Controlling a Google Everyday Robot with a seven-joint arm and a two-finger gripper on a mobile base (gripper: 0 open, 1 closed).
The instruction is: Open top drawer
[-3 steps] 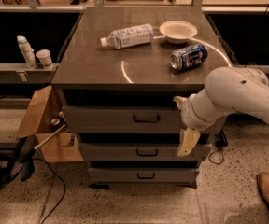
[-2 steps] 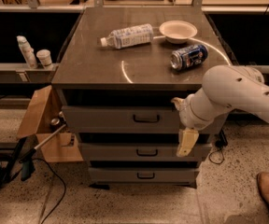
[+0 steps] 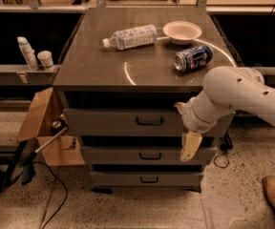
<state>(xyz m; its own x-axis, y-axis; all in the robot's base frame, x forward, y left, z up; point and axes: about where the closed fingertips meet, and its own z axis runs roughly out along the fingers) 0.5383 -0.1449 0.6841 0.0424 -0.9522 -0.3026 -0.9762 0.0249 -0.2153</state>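
Reaching step: top drawer (image 3: 104, 122) shut. Gripper (image 3: 191, 146) low, right of handle (image 3: 149, 121); fully open. Next, likely: go up-left, grab handle, pull.

Workshop-like lab, grey metal drawer cabinet (image 3: 104, 121), speckled floor (image 3: 142, 211), open cardboard box (image 3: 36, 118), jaws at cabinet's right front.

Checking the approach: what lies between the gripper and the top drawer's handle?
Camera view: only bare grey metal drawer fronts between the cream gripper, low right, and the top drawer's black loop handle.
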